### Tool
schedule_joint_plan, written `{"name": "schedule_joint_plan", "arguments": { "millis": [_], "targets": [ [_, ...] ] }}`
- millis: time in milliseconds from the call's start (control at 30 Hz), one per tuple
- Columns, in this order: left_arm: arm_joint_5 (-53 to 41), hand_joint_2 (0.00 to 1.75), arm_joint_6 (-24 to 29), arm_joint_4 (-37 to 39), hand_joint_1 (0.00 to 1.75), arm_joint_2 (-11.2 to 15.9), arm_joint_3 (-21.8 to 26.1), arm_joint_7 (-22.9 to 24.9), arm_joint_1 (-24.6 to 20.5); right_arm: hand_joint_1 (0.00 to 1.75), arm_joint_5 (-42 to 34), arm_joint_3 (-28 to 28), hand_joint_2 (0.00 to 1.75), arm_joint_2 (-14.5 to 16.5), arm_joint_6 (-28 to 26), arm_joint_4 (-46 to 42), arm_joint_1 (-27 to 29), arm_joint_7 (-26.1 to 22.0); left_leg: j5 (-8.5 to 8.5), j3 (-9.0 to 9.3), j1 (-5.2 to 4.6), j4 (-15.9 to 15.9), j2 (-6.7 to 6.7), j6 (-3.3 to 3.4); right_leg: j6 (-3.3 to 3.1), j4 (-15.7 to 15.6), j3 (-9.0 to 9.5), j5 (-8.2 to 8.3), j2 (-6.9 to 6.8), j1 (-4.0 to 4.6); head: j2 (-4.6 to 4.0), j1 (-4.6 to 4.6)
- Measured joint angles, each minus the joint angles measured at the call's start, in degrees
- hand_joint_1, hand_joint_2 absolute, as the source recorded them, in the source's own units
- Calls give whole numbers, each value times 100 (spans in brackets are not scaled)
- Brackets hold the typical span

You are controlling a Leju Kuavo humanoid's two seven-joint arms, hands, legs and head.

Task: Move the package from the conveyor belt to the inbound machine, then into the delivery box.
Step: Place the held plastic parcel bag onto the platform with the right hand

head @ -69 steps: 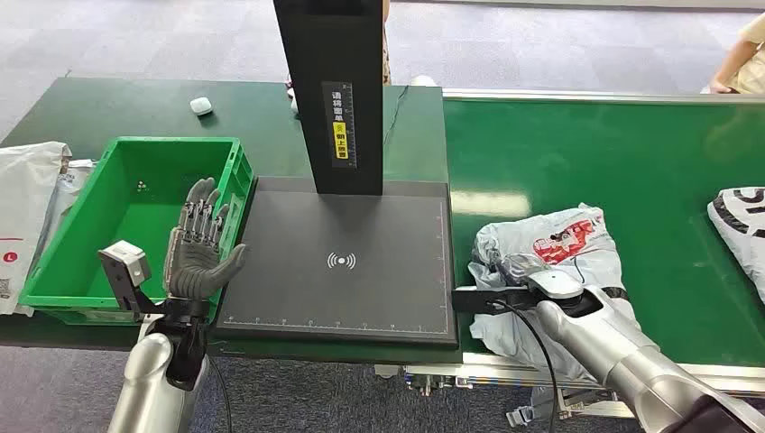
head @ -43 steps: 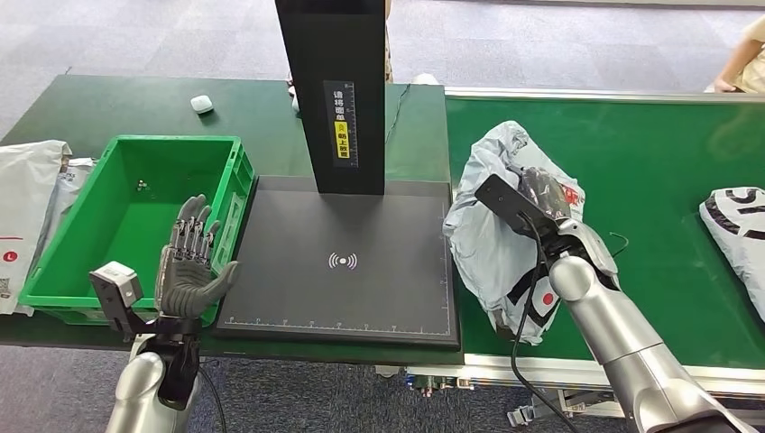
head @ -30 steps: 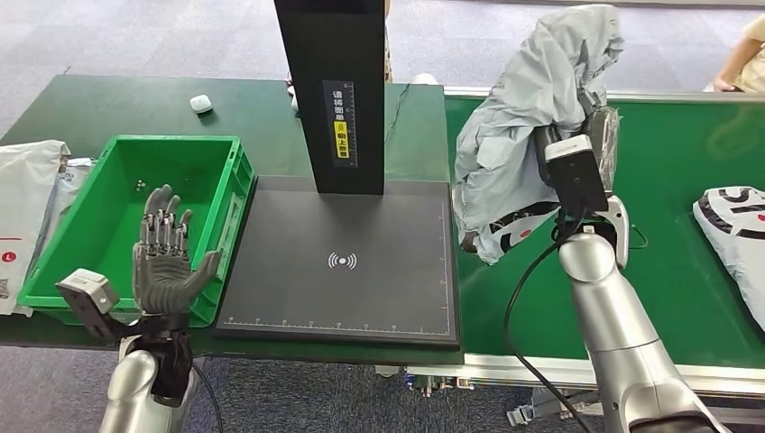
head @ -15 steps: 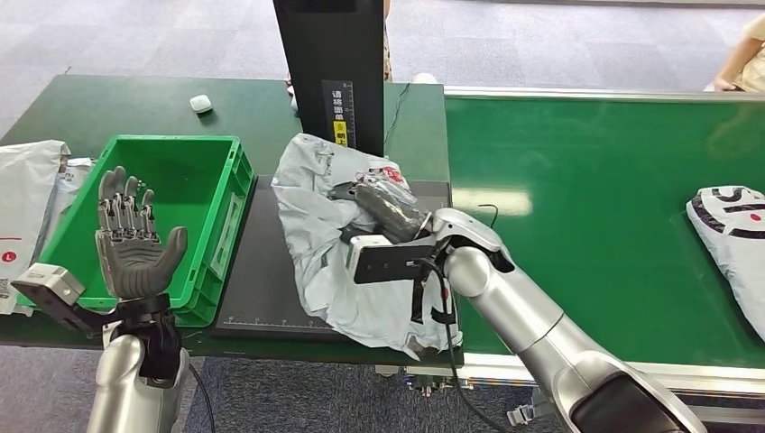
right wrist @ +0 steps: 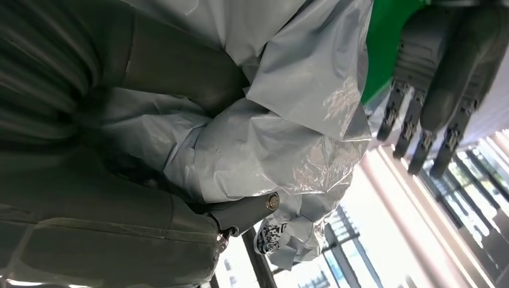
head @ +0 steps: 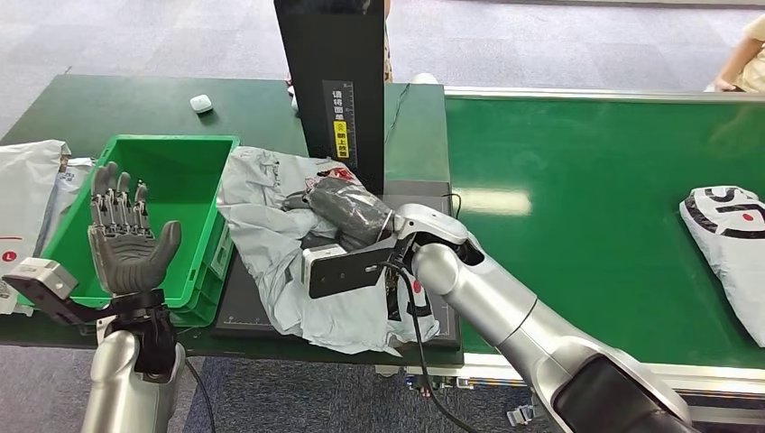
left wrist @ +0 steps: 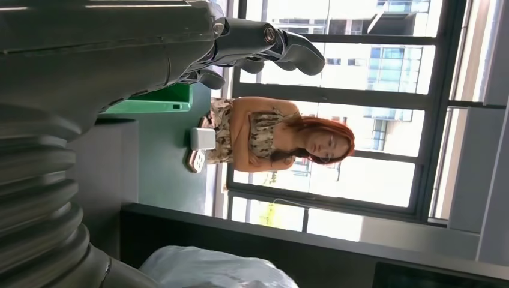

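The right hand (head: pixel 347 212) gripped the grey plastic package (head: pixel 280 239), fingers closed into its crumpled film, holding it over the left part of the black scanner plate (head: pixel 433 194) and against the right rim of the green box (head: pixel 194 149). Red print showed on the package, too creased to read. The left hand (head: pixel 122 239) stood upright at the box's near edge, fingers spread and holding nothing. The black post (head: pixel 332 86) carried a yellow-and-white label with small unreadable characters. Another printed parcel (head: pixel 731 230) lay at the right end of the green conveyor belt (head: pixel 586 180).
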Motion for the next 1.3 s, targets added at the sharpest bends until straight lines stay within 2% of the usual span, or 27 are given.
{"name": "schedule_joint_plan", "arguments": {
  "millis": [167,333,467,633,667,767,800,900,967,1033,1300],
  "targets": [
    [-47,175,51,0,0,0,26,19,0,175,-88,457,175,78,892,340,-175,260,0,0,0,0,0,0,0,0,0,0,0,3,0,0],
    [-85,175,71,0,0,0,32,42,0,175,-54,677,175,111,1083,511,-249,406,0,0,0,0,0,0,0,0,0,0,0,4,0,0],
    [-216,175,322,0,0,-21,31,345,20,175,1156,1933,175,137,1491,1743,-635,2259,2,6,0,2,-9,3,0,-2,8,0,-12,-2,0,1],
    [-241,175,394,0,0,-52,-17,408,-4,175,1288,2373,175,99,1448,2198,-838,2332,0,27,0,3,-2,6,3,-7,26,1,-6,-7,0,-1],
    [-240,175,399,0,0,-55,-26,410,-8,137,1290,2418,175,89,1452,2226,-864,2361,0,31,0,3,-3,7,4,-8,30,0,-7,-7,0,0],
    [-234,175,424,0,0,-57,-53,417,-11,6,1311,2491,175,52,1313,2263,-911,2479,0,37,0,3,-4,8,6,-8,39,2,-8,-7,0,1],
    [-229,175,433,0,0,-57,-62,420,-10,0,1319,2499,175,45,1142,2271,-913,2523,1,38,0,3,-4,8,7,-8,40,3,-7,-7,0,0],
    [-216,175,450,-3,0,-57,-89,413,5,0,1257,2405,175,31,229,2284,-837,2551,4,37,0,3,-3,12,11,-8,40,9,-6,-7,0,0],
    [-223,175,450,-13,0,-56,-97,384,36,0,1104,2180,175,8,-466,2271,-724,2392,7,35,0,5,-3,12,11,-8,39,14,-6,-7,0,1],
    [-238,175,450,-25,0,-55,-103,363,63,0,988,1901,175,-20,-889,2231,-620,2225,8,34,0,6,-2,11,9,-8,37,16,-3,-7,0,0],
    [-247,175,450,-48,0,-55,-125,351,81,0,941,1390,175,-83,-1089,2091,-422,2052,4,23,0,6,-1,6,6,-8,24,12,-1,0,0,-1]
  ]
}}
